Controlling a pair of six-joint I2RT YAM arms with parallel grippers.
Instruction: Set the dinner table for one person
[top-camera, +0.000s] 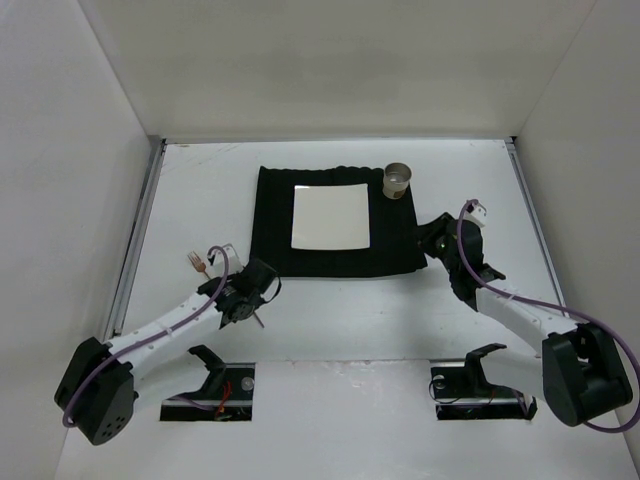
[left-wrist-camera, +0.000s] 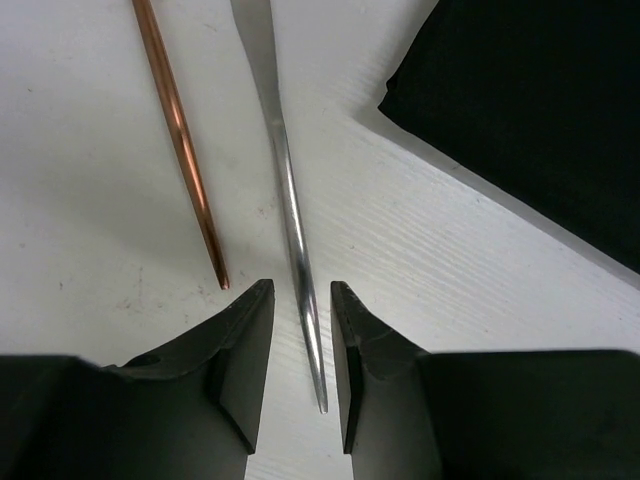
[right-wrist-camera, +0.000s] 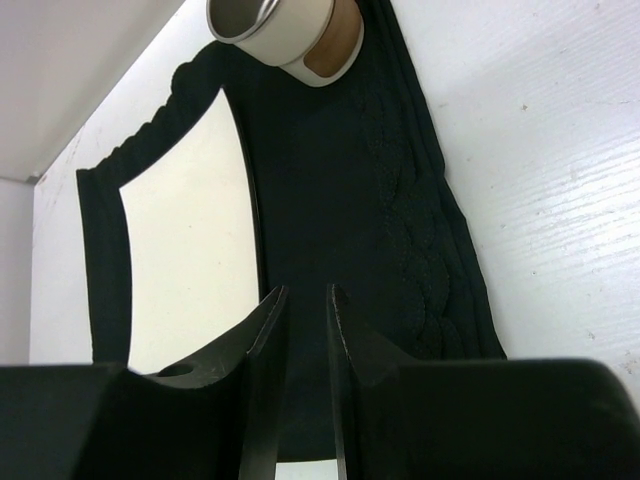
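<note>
We list the left hand (left-wrist-camera: 300, 320), fingers parted and gripping nothing, straddling the near tip of the silver utensil (left-wrist-camera: 285, 190), whose long axis runs away along the white surface (left-wrist-camera: 90, 220), copper utensil (left-wrist-camera: 185, 150) just left, black mat (left-wrist-camera: 530, 110) right; the right hand (right-wrist-camera: 305, 310), narrowly parted and empty, is farther off.

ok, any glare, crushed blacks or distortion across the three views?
Top external: even light on the table, soft shadows only. Left wrist: specular streaks along the silver handle and copper handle. Right wrist: black mat centre featureless, plate edge bows.
</note>
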